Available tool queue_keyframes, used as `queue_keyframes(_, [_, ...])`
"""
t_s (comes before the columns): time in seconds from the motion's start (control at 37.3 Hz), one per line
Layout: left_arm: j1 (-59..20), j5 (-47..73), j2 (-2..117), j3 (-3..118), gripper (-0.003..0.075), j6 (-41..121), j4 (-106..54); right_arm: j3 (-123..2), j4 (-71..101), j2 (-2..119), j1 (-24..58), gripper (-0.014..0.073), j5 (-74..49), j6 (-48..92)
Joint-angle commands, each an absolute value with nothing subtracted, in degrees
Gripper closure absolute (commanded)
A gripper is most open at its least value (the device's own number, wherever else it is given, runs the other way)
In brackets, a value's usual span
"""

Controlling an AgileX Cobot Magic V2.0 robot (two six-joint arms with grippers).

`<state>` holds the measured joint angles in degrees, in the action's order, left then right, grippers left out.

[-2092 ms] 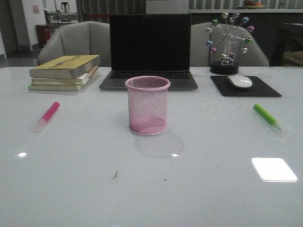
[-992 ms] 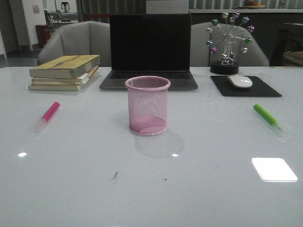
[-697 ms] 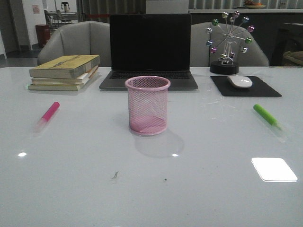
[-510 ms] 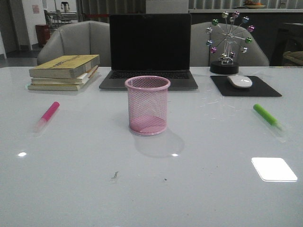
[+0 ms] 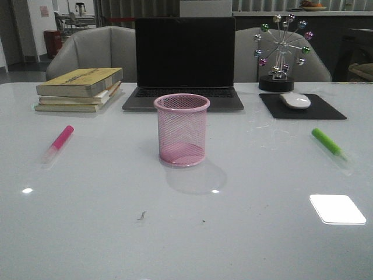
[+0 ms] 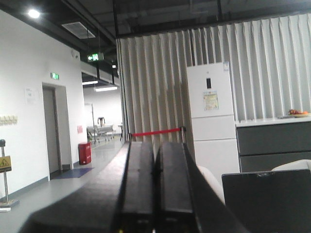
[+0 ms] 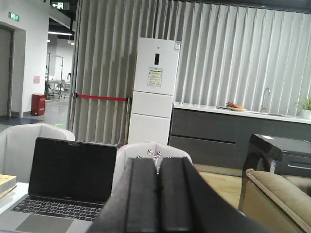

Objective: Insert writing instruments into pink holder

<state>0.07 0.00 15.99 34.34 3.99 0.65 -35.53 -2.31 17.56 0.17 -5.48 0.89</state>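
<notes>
The pink holder, a wire-mesh cup, stands upright and empty at the table's middle. A hot pink highlighter lies flat at the left, its clear cap toward the near side. A bright green highlighter lies flat at the right, clear cap also nearer. Neither arm shows in the front view. My left gripper is shut with nothing in it and points out over the room. My right gripper is likewise shut and empty, aimed above the laptop.
Behind the holder sits an open laptop. A stack of books lies at the back left. A white mouse on a black pad and a ferris-wheel ornament stand at the back right.
</notes>
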Motion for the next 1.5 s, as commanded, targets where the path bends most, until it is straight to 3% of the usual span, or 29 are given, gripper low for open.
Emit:
queue_keyframes(0.0, [-0.15,-1.92,22.68,39.99,0.0627,3.43,0.76,-40.39,-3.35,24.15,0.20,0.0526,-2.66,1.06])
queue_keyframes(0.35, [-0.15,5.40,40.76,42.92,0.0627,3.43,-0.85,-41.81,-3.35,40.66,0.20,0.0526,-8.90,1.06])
queue_keyframes(0.67, [-0.15,13.81,46.10,42.92,0.0624,3.43,-2.07,-41.81,-3.35,43.98,0.20,0.0513,-13.66,1.06])
queue_keyframes(0.72, [-0.15,14.66,46.48,42.92,0.0599,3.43,-2.07,-41.81,-3.35,44.05,0.20,0.0488,-14.02,1.06])
queue_keyframes(0.89, [-0.15,14.65,46.63,42.92,0.0341,3.43,-2.98,-41.81,-3.35,44.05,0.20,0.0283,-15.47,1.06])
queue_keyframes(0.99, [-0.15,14.41,46.63,42.92,0.0241,3.43,-3.41,-41.81,-3.35,44.30,0.20,0.0200,-16.83,1.06])
queue_keyframes(1.48, [-0.15,14.51,46.63,42.92,0.0241,3.43,-3.41,-41.81,-3.35,44.52,0.20,0.0188,-20.31,1.06])
